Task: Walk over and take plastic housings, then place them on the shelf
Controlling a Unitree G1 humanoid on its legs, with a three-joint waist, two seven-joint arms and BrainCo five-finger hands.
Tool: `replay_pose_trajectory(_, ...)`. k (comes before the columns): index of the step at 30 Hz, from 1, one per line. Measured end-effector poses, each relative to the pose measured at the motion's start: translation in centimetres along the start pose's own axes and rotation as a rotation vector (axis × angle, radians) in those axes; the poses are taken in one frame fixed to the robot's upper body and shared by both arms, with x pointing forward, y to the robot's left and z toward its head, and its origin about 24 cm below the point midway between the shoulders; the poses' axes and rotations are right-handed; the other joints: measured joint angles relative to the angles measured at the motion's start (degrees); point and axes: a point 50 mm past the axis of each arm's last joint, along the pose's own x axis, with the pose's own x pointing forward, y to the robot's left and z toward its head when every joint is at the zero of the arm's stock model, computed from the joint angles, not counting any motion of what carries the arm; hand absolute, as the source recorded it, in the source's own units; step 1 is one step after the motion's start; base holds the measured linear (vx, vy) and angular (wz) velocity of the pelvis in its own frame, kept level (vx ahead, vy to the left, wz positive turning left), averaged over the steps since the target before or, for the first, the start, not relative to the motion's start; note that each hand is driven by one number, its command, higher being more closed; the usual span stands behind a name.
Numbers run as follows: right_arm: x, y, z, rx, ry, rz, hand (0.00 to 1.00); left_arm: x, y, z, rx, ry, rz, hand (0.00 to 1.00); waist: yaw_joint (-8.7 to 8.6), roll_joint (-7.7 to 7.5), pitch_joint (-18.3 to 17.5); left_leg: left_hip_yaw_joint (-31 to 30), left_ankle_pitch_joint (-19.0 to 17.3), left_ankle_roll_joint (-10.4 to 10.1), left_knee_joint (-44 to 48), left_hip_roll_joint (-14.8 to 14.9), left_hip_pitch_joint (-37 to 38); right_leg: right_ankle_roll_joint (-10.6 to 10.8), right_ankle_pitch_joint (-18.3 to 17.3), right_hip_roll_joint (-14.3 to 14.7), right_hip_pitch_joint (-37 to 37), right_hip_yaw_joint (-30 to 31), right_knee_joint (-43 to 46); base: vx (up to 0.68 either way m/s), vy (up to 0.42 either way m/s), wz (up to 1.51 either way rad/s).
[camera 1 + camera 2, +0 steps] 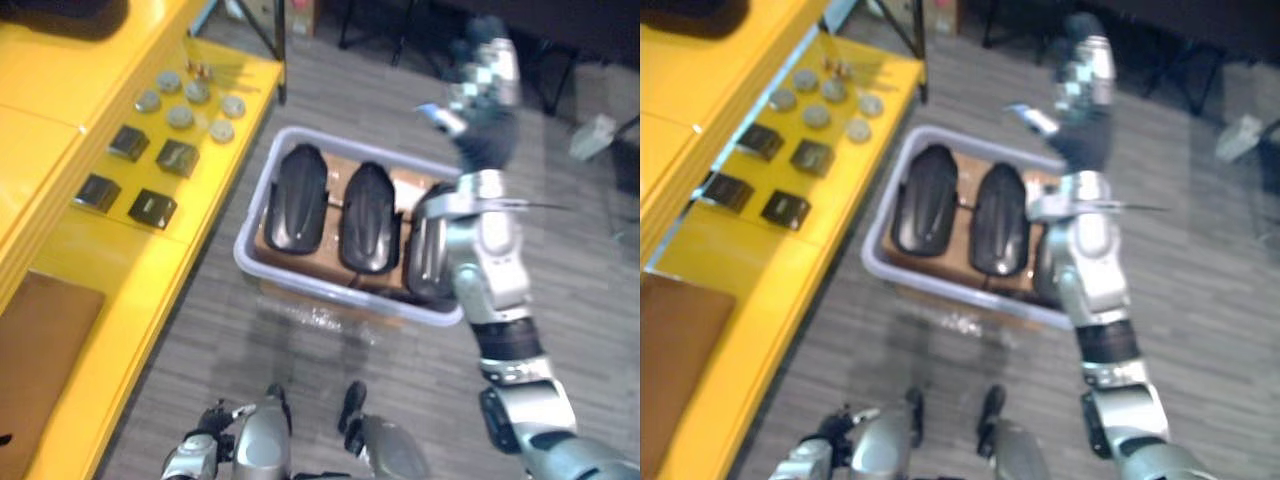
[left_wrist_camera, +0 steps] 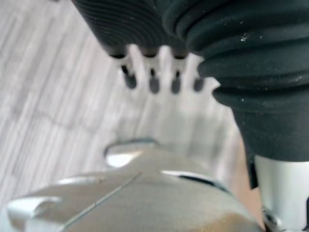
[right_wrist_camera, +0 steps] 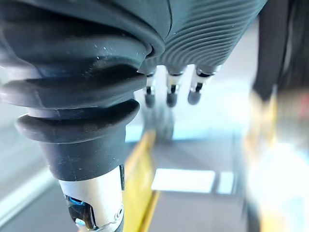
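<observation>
I am reaching: my right robot hand point(image 1: 487, 80) hangs released above the bin's point(image 1: 300, 281) far right corner. Three black plastic housings point(image 1: 368, 216) lie inside it. Next I lower and grasp one; my left robot hand point(image 2: 154, 79) is released.

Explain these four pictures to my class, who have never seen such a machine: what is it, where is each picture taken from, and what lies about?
This is a walking, human-shaped robot. Two pictures come from cameras in its head, looking down; two from cameras on its wrists, looking along each hand. On the floor stands a pale box holding three black housings side by side. Beside it a yellow shelf carries grey round discs and dark square parts. The right hand is raised in the air by the box; the left hand hangs over the floor. Both are open and hold nothing.
</observation>
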Motion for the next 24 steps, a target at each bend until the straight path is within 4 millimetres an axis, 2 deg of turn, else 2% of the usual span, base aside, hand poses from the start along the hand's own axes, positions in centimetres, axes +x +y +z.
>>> replay_pose_trajectory(5,0.5,-7.2,-1.8,-0.103,0.1,-0.384,0.0,0.0,0.2,0.8,-0.007,-0.057,0.011,0.0,-0.69,-0.16,0.9,-0.9,-0.2,0.3,2.2,0.0,-5.6,-0.1,0.1,-0.2,-5.5,0.2,2.6,-0.07,0.001,0.01)
replay_pose_trajectory(7,0.4,-8.7,-2.3,-0.106,0.13,-0.472,0.0,0.1,0.2,0.9,-0.007,-0.066,0.011,0.0,-0.75,-0.16,0.9,-1.4,-0.2,0.3,2.5,-0.1,-6.8,-0.1,0.1,-0.3,-6.8,0.1,3.1,-0.07,0.02,0.09)
replay_pose_trajectory(9,0.1,-11.2,-3.0,-0.13,0.175,-0.592,0.0,0.2,0.1,1.5,-0.017,-0.083,0.009,0.0,-0.74,-0.09,0.9,-1.7,-0.2,0.4,3.3,-0.6,-9.7,-0.1,0.1,-0.9,-9.8,0.0,4.5,-0.08,0.017,0.06)
replay_pose_trajectory(13,-0.4,-13.4,-4.0,-0.193,0.238,-0.66,0.0,0.5,0.0,2.2,-0.066,-0.09,0.019,0.0,-1.3,0.39,1.2,-2.1,-0.1,0.9,5.3,-1.1,-13.9,0.0,0.1,-1.6,-13.9,0.1,6.7,-0.08,0.046,0.02)
replay_pose_trajectory(15,-0.7,-14.7,-4.4,-0.234,0.278,-0.694,0.0,0.5,-0.2,2.7,-0.098,-0.115,0.015,0.0,-1.63,1.13,1.6,-3.2,0.0,1.3,6.3,-1.5,-16.1,0.0,0.1,-2.1,-15.4,-0.6,7.8,-0.05,0.035,0.15)
replay_pose_trajectory(19,-0.8,-15.8,-4.6,-0.24,0.309,-0.732,0.0,0.5,-0.5,3.3,-0.108,-0.146,0.007,0.0,-1.3,1.7,1.9,-3.4,0.4,1.8,7.1,-2.0,-18.6,0.0,0.1,-2.8,-18.1,-0.9,9.1,-0.05,0.017,0.08)
replay_pose_trajectory(20,-0.8,-16.0,-4.6,-0.246,0.313,-0.731,0.0,0.5,-0.6,3.4,-0.121,-0.151,0.004,0.0,-1.29,1.85,2.0,-3.5,0.4,1.8,7.4,-2.1,-19.1,0.0,0.1,-2.9,-18.5,-0.9,9.4,-0.03,0.015,0.05)
replay_pose_trajectory(22,-0.3,-16.7,-3.7,-0.27,0.294,-0.728,0.0,0.5,-1.1,4.0,-0.136,-0.181,-0.013,0.0,-1.07,3.21,2.7,-3.8,0.4,1.9,8.3,-2.3,-20.6,0.0,0.1,-3.4,-19.8,-1.0,10.5,-0.03,0.022,0.06)
replay_pose_trajectory(24,0.2,-16.7,-3.2,-0.272,0.278,-0.723,0.0,0.5,-1.4,4.4,-0.164,-0.197,-0.019,0.0,-1.01,3.67,2.9,-3.9,0.5,2.1,8.8,-2.5,-21.9,0.0,0.1,-3.7,-21.2,-1.0,11.3,-0.04,0.014,0.02)
